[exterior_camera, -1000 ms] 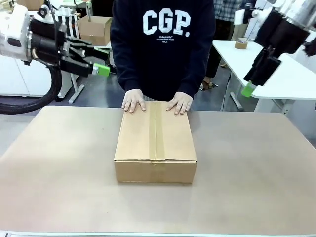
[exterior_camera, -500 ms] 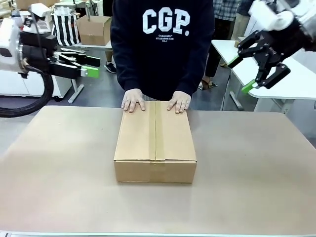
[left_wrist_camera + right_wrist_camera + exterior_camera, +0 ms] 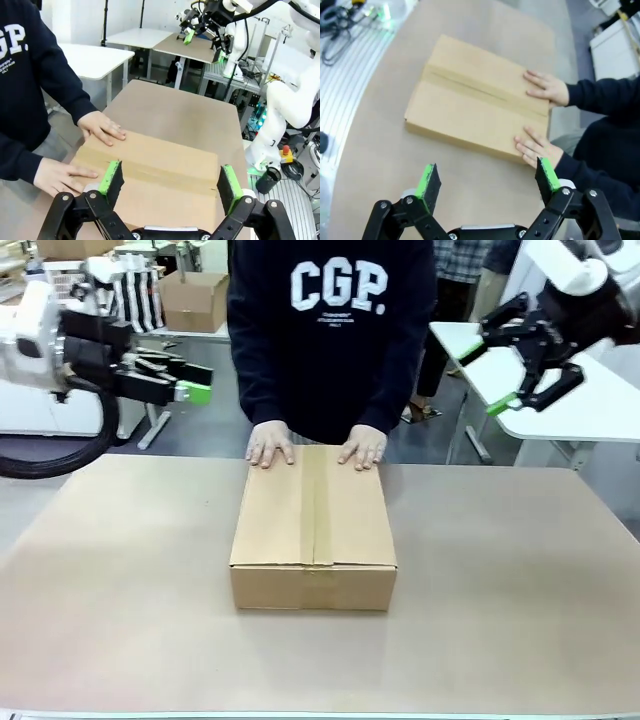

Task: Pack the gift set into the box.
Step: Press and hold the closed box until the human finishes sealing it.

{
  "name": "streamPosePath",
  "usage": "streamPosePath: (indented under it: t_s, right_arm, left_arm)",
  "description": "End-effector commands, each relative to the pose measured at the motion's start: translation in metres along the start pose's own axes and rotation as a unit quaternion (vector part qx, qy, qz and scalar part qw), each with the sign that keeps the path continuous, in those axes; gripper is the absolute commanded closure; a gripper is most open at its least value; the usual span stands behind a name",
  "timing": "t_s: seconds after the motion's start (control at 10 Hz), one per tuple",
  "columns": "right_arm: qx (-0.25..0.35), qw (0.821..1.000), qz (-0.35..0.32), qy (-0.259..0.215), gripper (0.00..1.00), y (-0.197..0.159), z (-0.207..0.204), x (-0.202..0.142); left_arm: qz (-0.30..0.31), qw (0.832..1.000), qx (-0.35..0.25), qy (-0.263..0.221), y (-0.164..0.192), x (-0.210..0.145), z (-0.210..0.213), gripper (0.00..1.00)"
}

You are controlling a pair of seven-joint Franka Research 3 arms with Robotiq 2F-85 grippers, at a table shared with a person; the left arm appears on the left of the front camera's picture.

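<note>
One box (image 3: 314, 530), flaps shut, is shown at the middle of the brown table (image 3: 520, 580). Two hands are laid flat on its far edge: one hand (image 3: 270, 445) and the other hand (image 3: 363, 448). Two grippers, the left gripper (image 3: 197, 382) and the right gripper (image 3: 490, 378), are held aloft, spread wide and empty. A white table (image 3: 590, 400) is seen behind.

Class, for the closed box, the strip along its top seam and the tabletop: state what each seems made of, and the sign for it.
Box: brown cardboard, matte, likely corrugated; the folded flaps and crisp edges suggest it. Strip: probably packing tape, slightly darker and smoother than the flaps. Tabletop: matte tan sheet, perhaps paper or laminate; the look leaves it open.
</note>
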State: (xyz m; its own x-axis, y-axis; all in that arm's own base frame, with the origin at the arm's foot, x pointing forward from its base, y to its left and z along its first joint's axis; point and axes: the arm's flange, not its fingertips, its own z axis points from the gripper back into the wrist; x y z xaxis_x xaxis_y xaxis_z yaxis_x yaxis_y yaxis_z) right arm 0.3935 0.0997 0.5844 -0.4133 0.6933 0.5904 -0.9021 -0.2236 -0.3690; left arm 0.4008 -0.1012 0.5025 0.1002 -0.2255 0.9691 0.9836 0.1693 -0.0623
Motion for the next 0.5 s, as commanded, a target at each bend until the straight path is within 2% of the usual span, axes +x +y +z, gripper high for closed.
streamPosePath:
  t_s: [0.0,0.1,0.2,0.4]
  right_arm:
    - [-0.031,0.999,0.016,-0.037,0.00,-0.026,-0.035,-0.002]
    - [-0.044,0.995,-0.033,-0.078,0.00,-0.043,-0.078,-0.009]
    - [-0.020,0.992,-0.058,-0.111,0.00,-0.050,-0.117,-0.023]
    - [0.046,0.983,-0.101,-0.148,0.00,-0.042,-0.201,-0.059]
  left_arm:
    - [-0.069,0.997,0.041,0.008,0.003,-0.004,-0.033,0.00]
    - [-0.109,0.992,0.057,-0.006,0.011,-0.018,-0.058,0.00]
    - [-0.163,0.979,0.123,0.012,0.018,-0.036,-0.072,0.00]
    - [-0.199,0.970,0.140,-0.009,0.013,-0.070,-0.090,0.00]
